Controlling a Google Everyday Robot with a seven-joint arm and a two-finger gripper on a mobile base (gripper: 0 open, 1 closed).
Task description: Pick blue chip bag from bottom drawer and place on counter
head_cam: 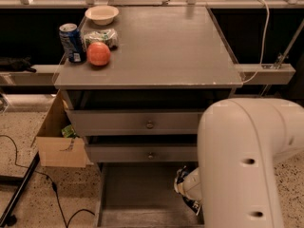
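Observation:
The bottom drawer is pulled open below two shut drawers with round knobs. The blue chip bag shows as dark navy foil with white edges at the drawer's right side, partly hidden by my arm. My gripper is raised above the drawer floor right at the bag, mostly hidden behind my big white arm. I cannot tell whether the bag rests on the drawer floor or is lifted. The counter is the grey top of the cabinet.
At the counter's back left stand a blue soda can, a red apple, a green-and-white packet and a white bowl. A cardboard box sits on the floor to the left, with a black cable near it.

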